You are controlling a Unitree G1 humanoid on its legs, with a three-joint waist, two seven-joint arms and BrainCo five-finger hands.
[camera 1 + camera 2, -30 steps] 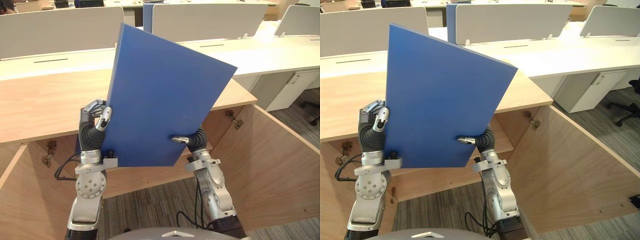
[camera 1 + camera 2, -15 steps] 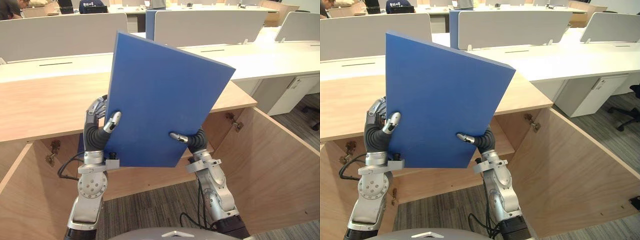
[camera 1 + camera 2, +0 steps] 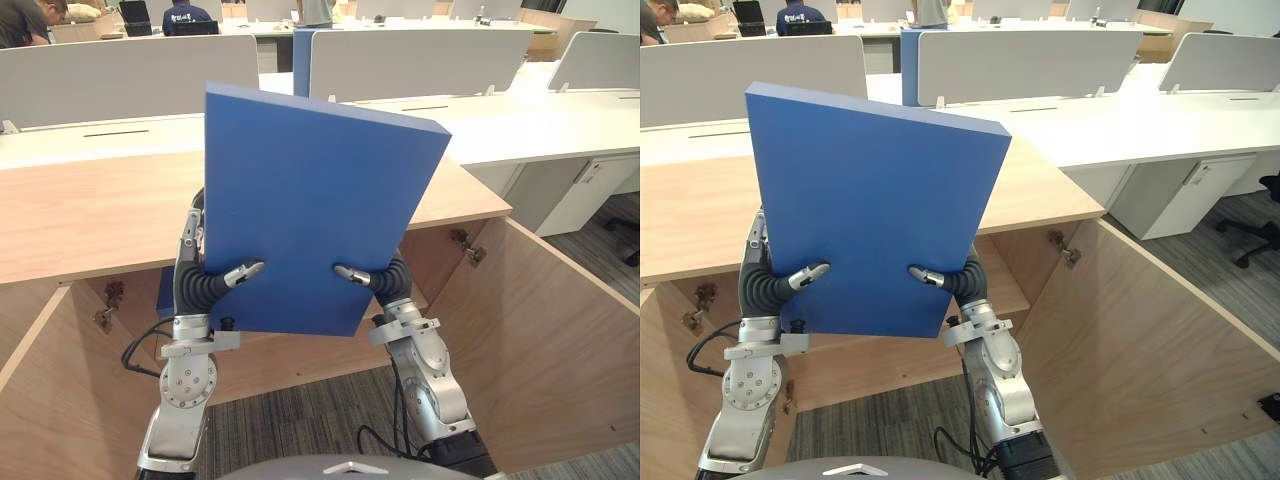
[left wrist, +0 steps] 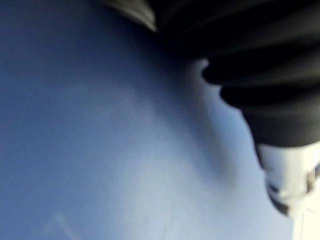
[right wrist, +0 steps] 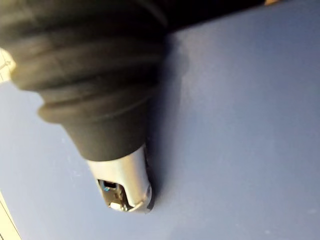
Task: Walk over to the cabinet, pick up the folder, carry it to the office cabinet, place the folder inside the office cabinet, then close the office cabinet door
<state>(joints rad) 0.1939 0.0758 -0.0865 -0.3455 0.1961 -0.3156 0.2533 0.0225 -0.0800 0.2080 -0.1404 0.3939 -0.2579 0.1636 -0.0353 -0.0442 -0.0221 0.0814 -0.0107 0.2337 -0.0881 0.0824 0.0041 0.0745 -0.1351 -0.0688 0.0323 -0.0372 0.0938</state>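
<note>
A thick blue folder (image 3: pixel 310 210) stands upright, tilted a little, in front of the open wooden cabinet, carried between both hands. My left hand (image 3: pixel 243 271) has its thumb across the folder's lower front face. Its fingers (image 3: pixel 190 235) run up behind the folder's left edge. My right hand (image 3: pixel 352 273) lays its thumb on the lower front from the other side, its fingers hidden behind the folder. Each wrist view shows a thumb, left (image 4: pixel 287 180) and right (image 5: pixel 122 185), pressed on the blue surface (image 5: pixel 240 125).
The wooden cabinet top (image 3: pixel 90 200) runs across behind the folder. Its two doors swing out toward me, one at the right (image 3: pixel 540 340) and one at the left (image 3: pixel 40 400). White desks with partitions (image 3: pixel 520 120) lie beyond, with people (image 3: pixel 25 20) at the far back.
My left hand has slid from the folder's left edge down to its lower front, thumb now across the face. The folder has turned straighter and squarer to me.
</note>
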